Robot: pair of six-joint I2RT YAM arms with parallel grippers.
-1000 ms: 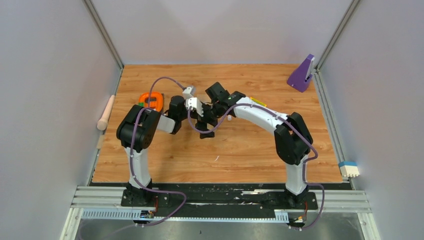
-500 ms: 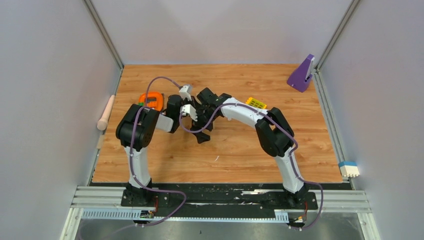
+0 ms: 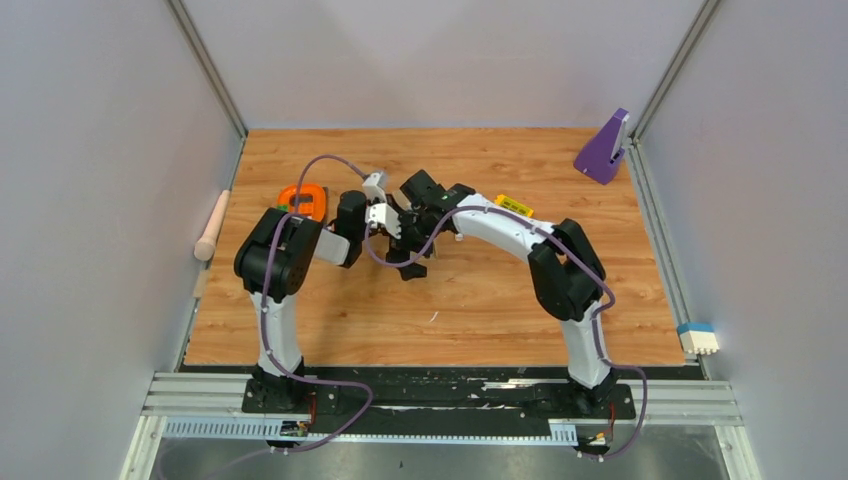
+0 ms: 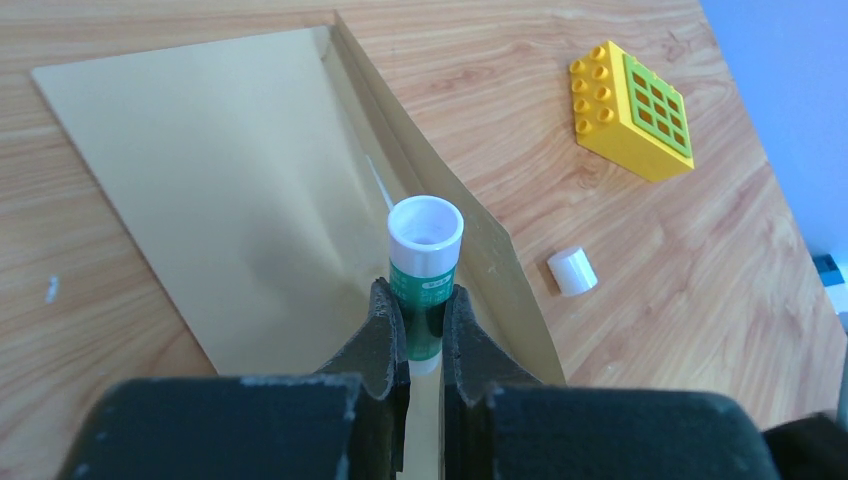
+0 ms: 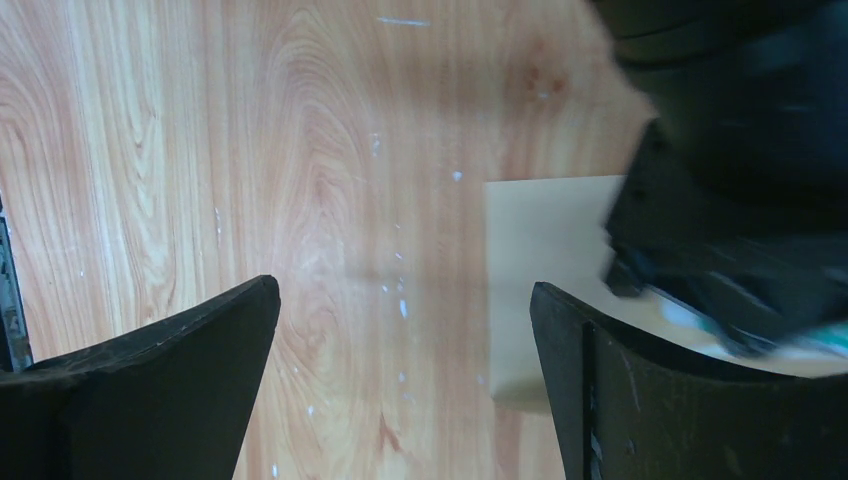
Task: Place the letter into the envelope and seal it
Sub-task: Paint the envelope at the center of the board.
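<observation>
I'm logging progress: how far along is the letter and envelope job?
Probably done: no loose letter shows; a white sliver at the envelope mouth may be it. In hand: the left gripper holds an uncapped glue stick at the open flap, cap lying aside; the right gripper is open. Left: gluing and closing the flap.

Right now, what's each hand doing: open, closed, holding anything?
Left hand: closed on the glue stick.
Right hand: open, holding nothing.

Left arm (image 5: 730, 150) crowds right end effector (image 5: 405, 300).
</observation>
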